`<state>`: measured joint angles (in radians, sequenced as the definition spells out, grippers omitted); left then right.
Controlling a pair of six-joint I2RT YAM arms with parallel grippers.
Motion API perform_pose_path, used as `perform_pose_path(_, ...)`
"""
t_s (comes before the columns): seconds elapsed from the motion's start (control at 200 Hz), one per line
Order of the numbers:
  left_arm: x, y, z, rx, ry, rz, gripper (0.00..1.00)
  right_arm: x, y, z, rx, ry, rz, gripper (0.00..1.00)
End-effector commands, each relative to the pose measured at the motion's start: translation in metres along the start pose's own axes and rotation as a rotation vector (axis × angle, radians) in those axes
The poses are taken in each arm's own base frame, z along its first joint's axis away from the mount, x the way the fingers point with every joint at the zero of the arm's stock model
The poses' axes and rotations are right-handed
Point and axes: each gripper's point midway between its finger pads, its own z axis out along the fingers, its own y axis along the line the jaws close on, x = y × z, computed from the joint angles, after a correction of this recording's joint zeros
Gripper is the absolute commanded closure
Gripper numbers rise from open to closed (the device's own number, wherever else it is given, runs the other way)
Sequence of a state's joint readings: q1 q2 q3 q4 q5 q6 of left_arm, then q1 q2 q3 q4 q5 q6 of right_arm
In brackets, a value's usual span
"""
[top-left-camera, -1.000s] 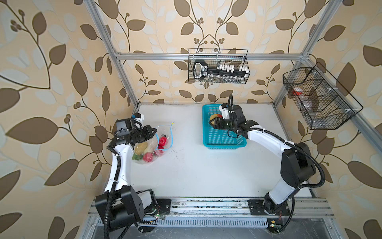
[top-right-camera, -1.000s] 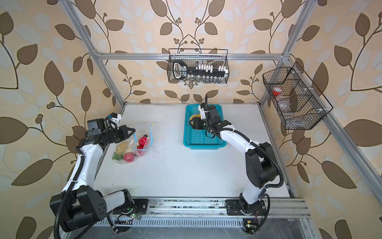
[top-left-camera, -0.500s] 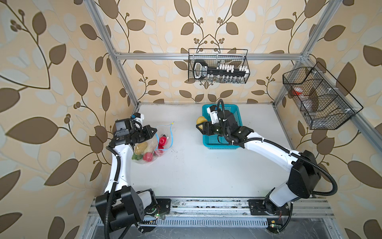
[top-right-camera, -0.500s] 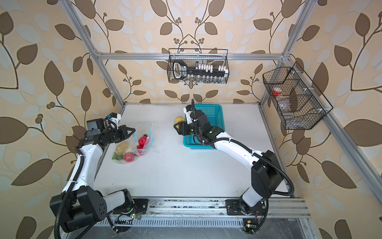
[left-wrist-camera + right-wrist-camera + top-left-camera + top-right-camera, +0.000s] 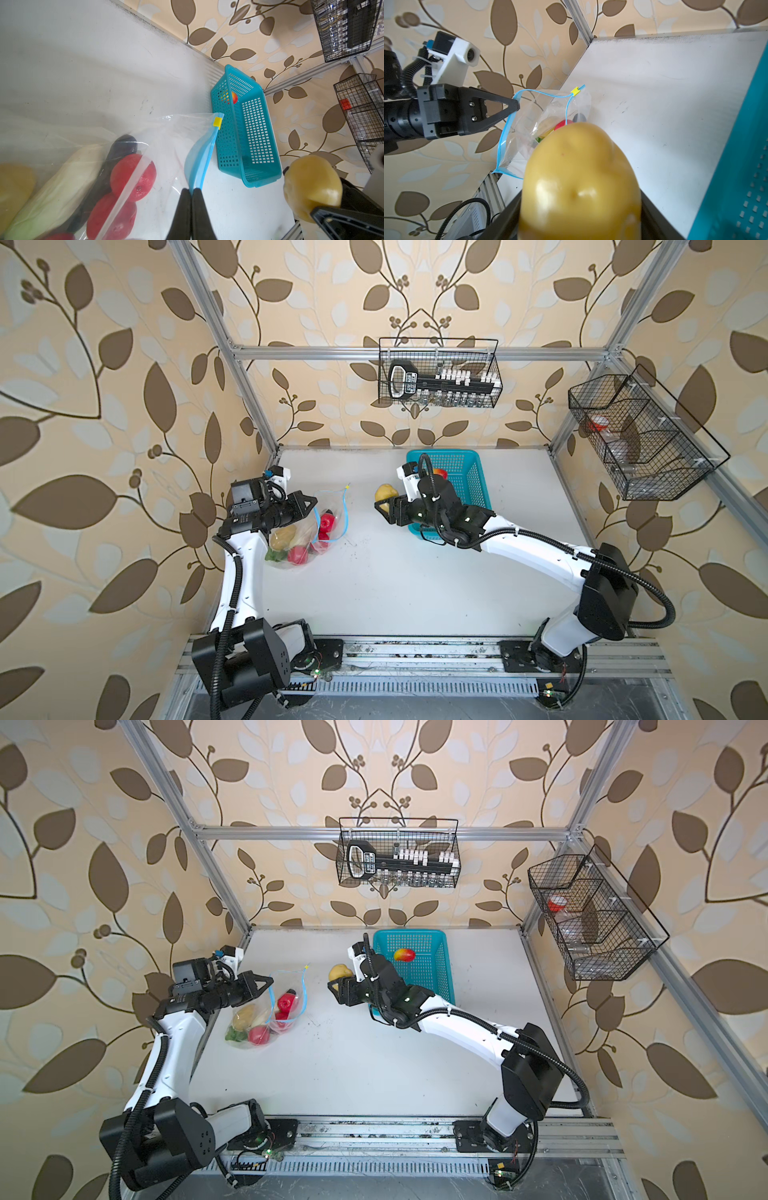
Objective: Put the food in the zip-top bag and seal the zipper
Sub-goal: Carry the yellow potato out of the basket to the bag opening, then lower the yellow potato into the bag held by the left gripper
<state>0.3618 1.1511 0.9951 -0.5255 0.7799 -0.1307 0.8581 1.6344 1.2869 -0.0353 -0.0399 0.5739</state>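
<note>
Step in hand: bring the potato (image 5: 384, 492) to the open mouth of the zip-top bag (image 5: 533, 112) and drop it inside.
Right end effector (image 5: 387, 508): it grips the potato with the jaws fairly wide, because the potato is thick. It hangs above the worktop (image 5: 395, 580), between the basket (image 5: 478, 485) and the bag, apart from both.
Left end effector (image 5: 192, 190): the jaws are pressed together on the zipper (image 5: 199, 162), pinching one lip of the mouth and lifting it.
Bag position: on the left part of the worktop, with the mouth turned toward the right arm. The zipper forms an open loop, with the slider tab (image 5: 574, 91) at its far end.
Food inside: red round fruits (image 5: 133, 176), a white oblong vegetable, a dark eggplant, another potato and green leaves.
Not yet packed: the red-yellow fruit (image 5: 404, 955) lies in the basket.
Approach: come low and slowly, and aim at the middle of the loop, not at the blue strip.
Release: I would open only when the potato is past the lip.
Left arm's part: it should hold the lip high and taut, so the mouth does not fold.
Risk: the film looks thin and slippery. A push on the rim may pull it out of the pinch, and the round potato may roll away.
</note>
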Motion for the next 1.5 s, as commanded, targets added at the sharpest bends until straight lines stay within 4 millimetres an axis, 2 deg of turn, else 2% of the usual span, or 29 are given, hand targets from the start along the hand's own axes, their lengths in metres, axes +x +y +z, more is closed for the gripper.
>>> perform_pose_path(0.0, -0.010, -0.015, -0.012, 0.036, -0.042, 0.039, 1.00, -0.012, 0.018, 0.009, -0.026, -0.037, 0.010, 0.65)
perform_pose_path(0.425, -0.009, -0.038, -0.021, 0.123, -0.044, 0.071, 1.00, 0.003, 0.066, 0.047, -0.099, 0.019, -0.011, 0.65)
perform_pose_path(0.615, -0.009, -0.044, -0.024, 0.142, -0.046, 0.080, 1.00, 0.009, 0.082, 0.064, -0.124, 0.039, -0.012, 0.65)
perform_pose_path(1.02, -0.008, -0.053, -0.028, 0.180, -0.044, 0.086, 1.00, 0.021, 0.084, 0.098, -0.124, 0.079, 0.026, 0.66)
perform_pose_path(1.23, -0.008, -0.063, -0.032, 0.216, -0.042, 0.097, 1.00, 0.023, 0.089, 0.109, -0.143, 0.088, 0.046, 0.66)
perform_pose_path(1.495, -0.007, -0.068, -0.034, 0.246, -0.042, 0.099, 1.00, 0.027, 0.083, 0.121, -0.126, 0.094, 0.050, 0.65)
